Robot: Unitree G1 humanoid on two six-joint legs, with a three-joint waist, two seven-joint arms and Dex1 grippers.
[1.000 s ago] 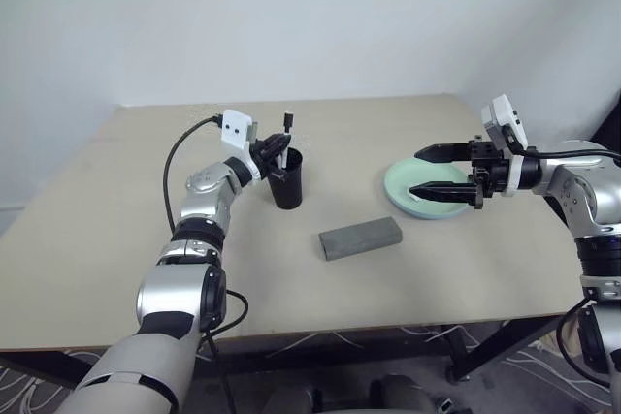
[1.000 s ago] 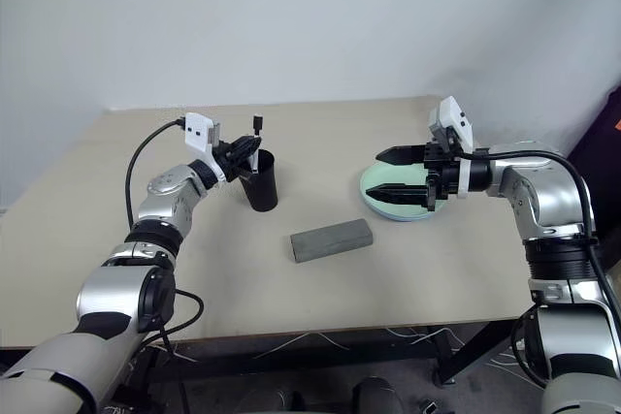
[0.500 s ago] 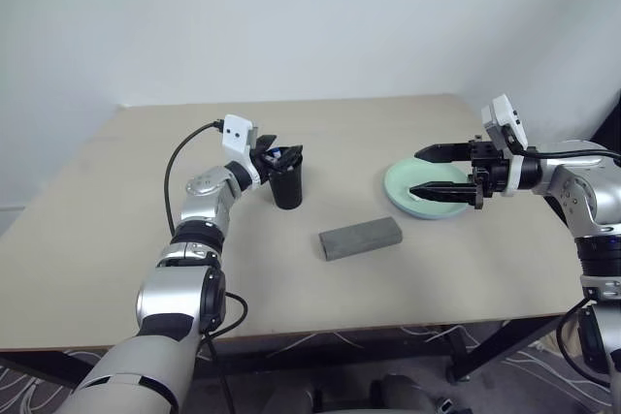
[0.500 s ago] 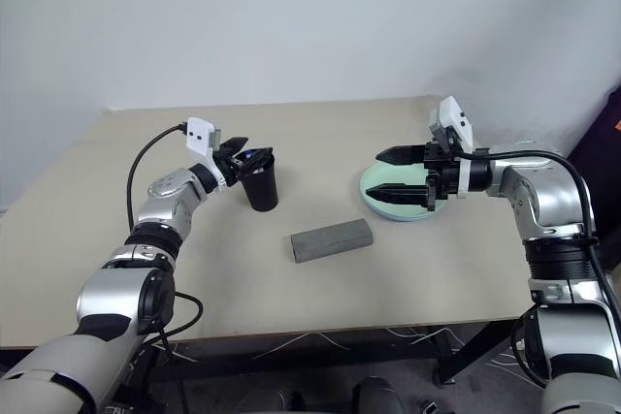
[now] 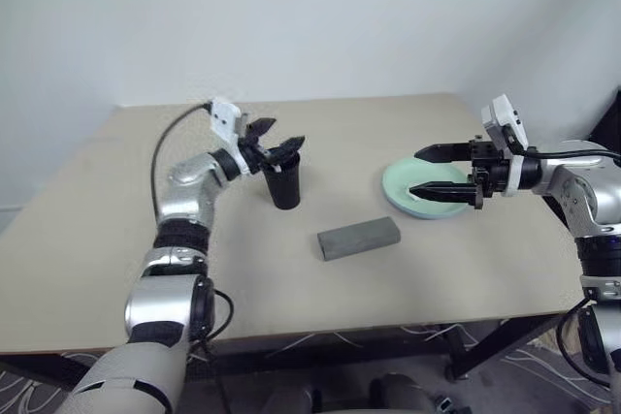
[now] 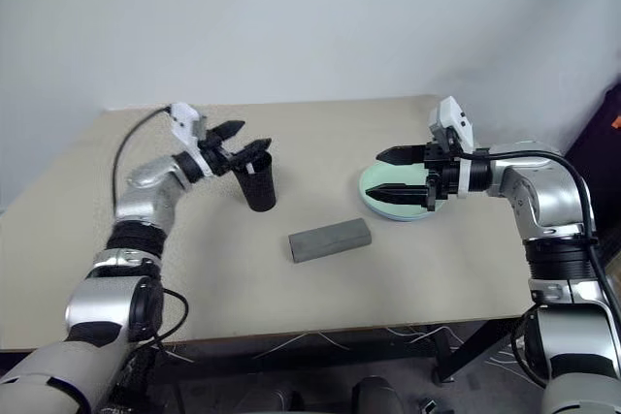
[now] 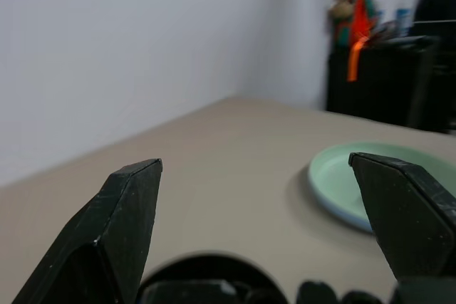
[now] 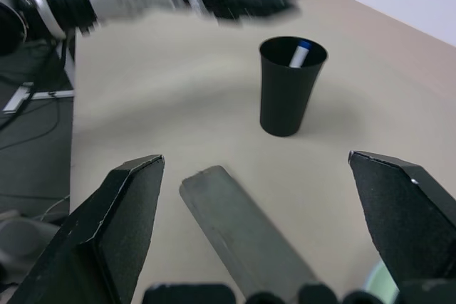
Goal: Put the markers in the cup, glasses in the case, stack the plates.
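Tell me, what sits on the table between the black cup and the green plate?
Mostly bare tabletop separates the black cup from the green plate; the closed grey case lies slightly nearer the robot, as its head views show.

Wide bare table (image 5: 116, 239) along the near edge and on the robot's left side, free for passing. Near the middle, a closed grey case (image 5: 359, 238) lying flat, low enough to clear from above, with open tabletop all round it. Behind it toward the left, an upright black cup (image 5: 284, 179), blue-ended marker (image 8: 300, 53) inside, with the left gripper (image 5: 272, 141) spread open just above its rim. On the right, stacked plates (image 5: 400, 184) under the open right gripper (image 5: 420, 172). Clear gap between cup and plates.
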